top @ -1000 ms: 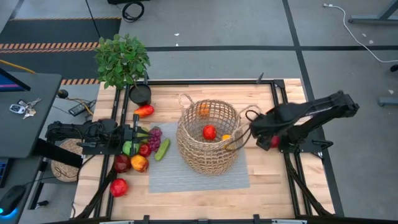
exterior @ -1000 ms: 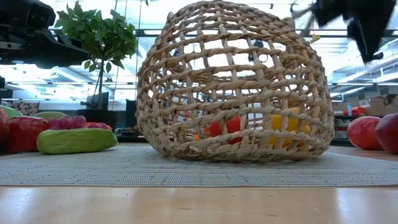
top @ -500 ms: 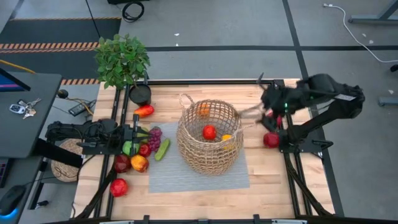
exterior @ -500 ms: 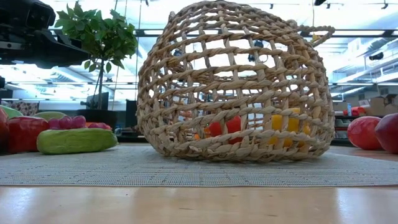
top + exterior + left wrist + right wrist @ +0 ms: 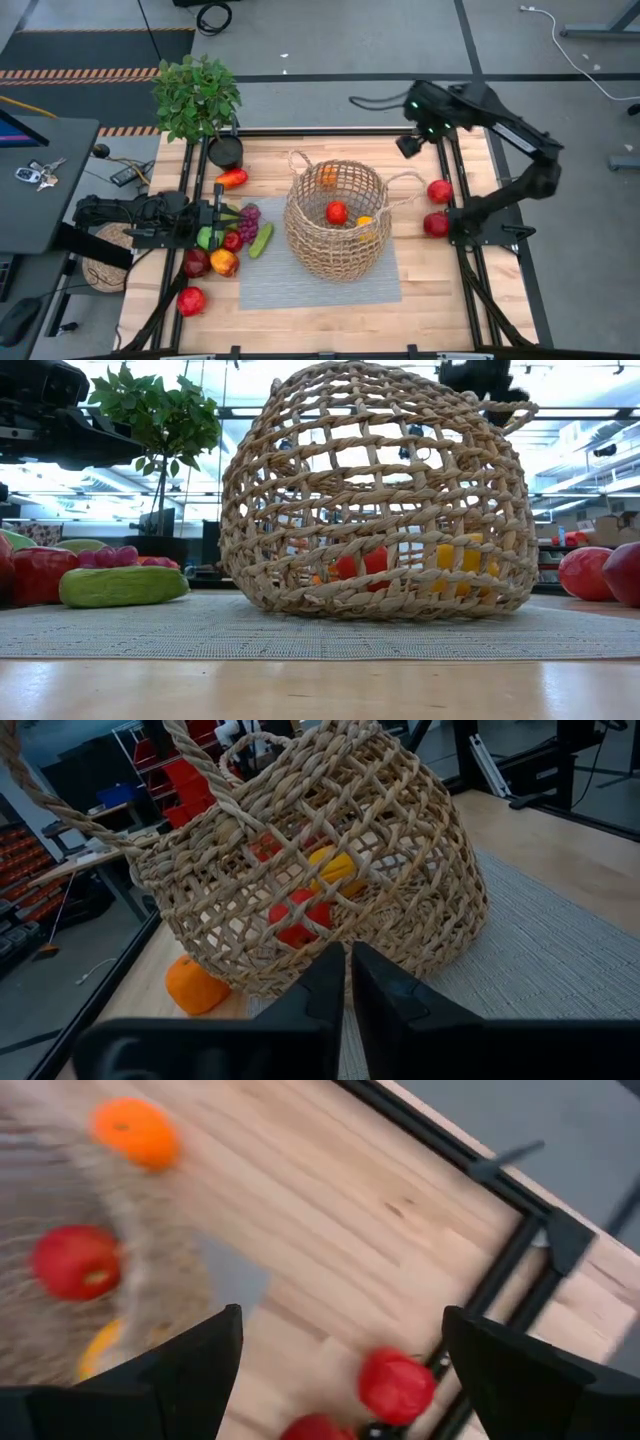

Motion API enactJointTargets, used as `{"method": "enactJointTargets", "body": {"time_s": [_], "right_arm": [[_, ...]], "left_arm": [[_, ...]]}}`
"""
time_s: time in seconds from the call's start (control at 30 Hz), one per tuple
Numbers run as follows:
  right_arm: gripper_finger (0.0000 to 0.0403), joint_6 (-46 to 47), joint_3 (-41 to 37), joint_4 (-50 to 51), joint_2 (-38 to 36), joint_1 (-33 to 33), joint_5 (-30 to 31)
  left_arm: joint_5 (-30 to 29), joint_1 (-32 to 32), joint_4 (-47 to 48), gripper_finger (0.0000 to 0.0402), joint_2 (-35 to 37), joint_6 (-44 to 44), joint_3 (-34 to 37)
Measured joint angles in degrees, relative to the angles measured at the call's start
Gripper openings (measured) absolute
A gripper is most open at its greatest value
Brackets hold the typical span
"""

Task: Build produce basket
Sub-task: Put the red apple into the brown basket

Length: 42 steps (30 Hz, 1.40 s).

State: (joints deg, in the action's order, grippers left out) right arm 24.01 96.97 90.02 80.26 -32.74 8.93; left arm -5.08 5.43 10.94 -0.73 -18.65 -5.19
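Having just let go by the basket [image 5: 335, 220] mid-worktop, the right pincer [image 5: 410, 145] is swinging away open toward one o'clock, seeking more produce [image 5: 438, 191], while the left pincer [image 5: 215, 222] is waiting closed at nine o'clock.

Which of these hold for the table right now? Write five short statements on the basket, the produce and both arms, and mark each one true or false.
1. The basket stands on the grey mat. True.
2. A red apple lies inside the basket. True.
3. The right gripper holds a red apple. False: its fingers are open and empty, raised near the table's far right corner.
4. The cucumber is already in the basket. False: it lies on the mat to the basket's left, beside the grapes.
5. The left gripper is shut, low by the produce pile on the left. True.
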Motion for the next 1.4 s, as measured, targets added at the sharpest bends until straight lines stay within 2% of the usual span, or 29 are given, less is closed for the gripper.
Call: {"method": "enactJointTargets", "body": {"time_s": [0.13, 0.27, 0.57, 0.83, 1.07, 1.4], "right_arm": [[0.0346, -1.79, -0.01, -0.01, 5.36, -5.83, -3.38], [0.0346, -2.86, -2.48, -0.17, 9.1, -8.59, -5.91], [0.0346, -3.63, -21.78, -0.18, 8.4, -13.97, -8.89], [0.0355, -4.28, -34.93, -3.33, 6.35, -15.44, -8.83], [0.0395, -4.72, -40.25, -6.76, 5.76, -15.46, -8.3], [0.0399, -4.14, -48.46, -14.56, 5.78, -15.51, -6.88]], "left_arm": [[0.0, 0.01, 0.02, 0.0028, 0.0, 0.01, 0.0], [0.02, 0.0, 0.02, 0.0033, 0.0, 0.01, 0.0], [0.0, 0.02, 0.02, 0.0033, 0.0, 0.0, 0.0], [0.02, 0.01, 0.02, 0.0028, 0.0, 0.01, 0.0], [0.0, 0.0, 0.02, 0.0036, 0.0, 0.0, 0.0], [0.0, 0.01, 0.01, 0.003, 0.0, 0.01, 0.0]]}}
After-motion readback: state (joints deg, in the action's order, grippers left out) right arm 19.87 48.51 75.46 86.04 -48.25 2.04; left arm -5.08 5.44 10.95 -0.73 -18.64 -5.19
